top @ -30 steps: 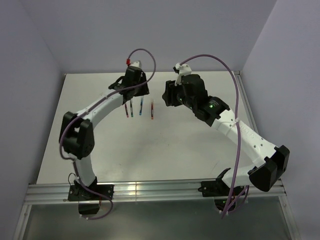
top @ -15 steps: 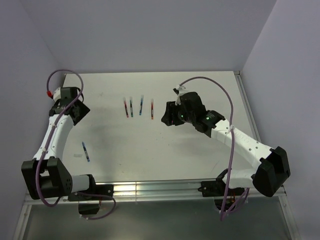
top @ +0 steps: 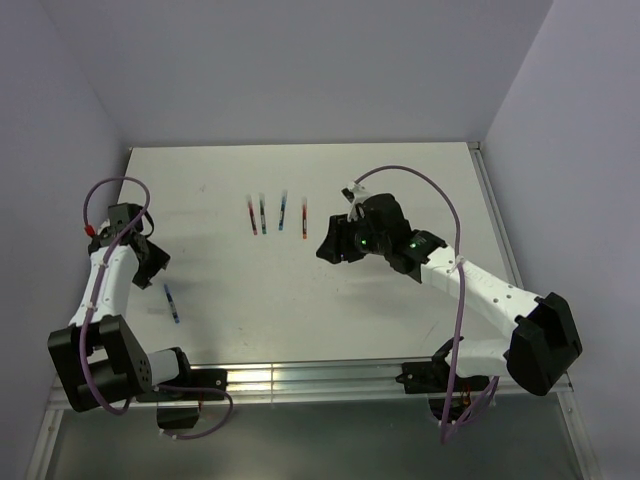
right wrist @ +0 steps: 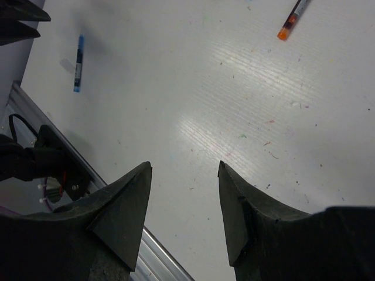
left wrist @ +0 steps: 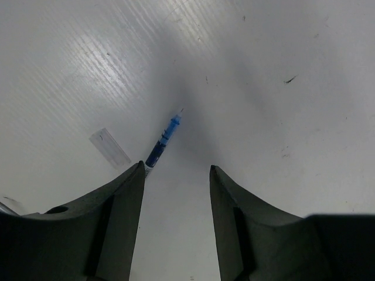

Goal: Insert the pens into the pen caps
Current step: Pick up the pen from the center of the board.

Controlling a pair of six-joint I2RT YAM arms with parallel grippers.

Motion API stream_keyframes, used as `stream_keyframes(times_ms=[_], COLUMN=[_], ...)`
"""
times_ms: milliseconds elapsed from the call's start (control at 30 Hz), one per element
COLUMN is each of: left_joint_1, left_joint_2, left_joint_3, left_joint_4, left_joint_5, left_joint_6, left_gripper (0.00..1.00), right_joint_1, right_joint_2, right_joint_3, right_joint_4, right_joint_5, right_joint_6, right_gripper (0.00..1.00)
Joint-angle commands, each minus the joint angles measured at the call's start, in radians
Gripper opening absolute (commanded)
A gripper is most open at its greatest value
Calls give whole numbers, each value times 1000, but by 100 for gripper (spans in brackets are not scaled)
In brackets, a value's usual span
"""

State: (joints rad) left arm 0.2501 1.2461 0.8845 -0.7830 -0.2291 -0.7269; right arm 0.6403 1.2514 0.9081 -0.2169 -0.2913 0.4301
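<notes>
Top camera first: four pens in a tidy row at the far middle of the surface, side by side without touching, long axes all running near-to-far. Off on its own at the left, a blue pen, also lying roughly near-to-far with a slight tilt, well apart from the row. Left end effector just beside that blue pen on its far-left side; right end effector hanging near the row's right end. Over to the left wrist cam: left end effector spread wide, gripping nothing, with the blue pen flat on the surface ahead, lying diagonally, pale blue tip pointing up-right, dark end slipping behind the finger at the frame's left. Small clear strip lying just beside it. Right wrist cam: right end effector spread too and empty; blue pen far up-left, nearly upright in frame; orange-tipped pen at the top edge, slanting up-right, orange end lowest.
</notes>
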Motion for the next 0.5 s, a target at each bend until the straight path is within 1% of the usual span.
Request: stream_keyframes(times_ms=[0,133,267,467], left_joint_1=[5,6,5,5], left_joint_2=[1,44,67,88], left_joint_3=[-7,-38,-88,-108], left_joint_4=[20,54,102,128], left_joint_5=[26,82,83,70], left_joint_6=[4,-51,-78,-92], left_gripper=[53,53,52,52], right_joint_1=[-10,-10,-10,-10], right_joint_2=[-32,-40,-56,-67], right_joint_3=[-15,-21,-32,-43], right_joint_4=[74,77,71,71], right_joint_5=[-31,-28,-3,-2], right_joint_6=[-1,-5,-13,-19], right_gripper=[57,57,58,58])
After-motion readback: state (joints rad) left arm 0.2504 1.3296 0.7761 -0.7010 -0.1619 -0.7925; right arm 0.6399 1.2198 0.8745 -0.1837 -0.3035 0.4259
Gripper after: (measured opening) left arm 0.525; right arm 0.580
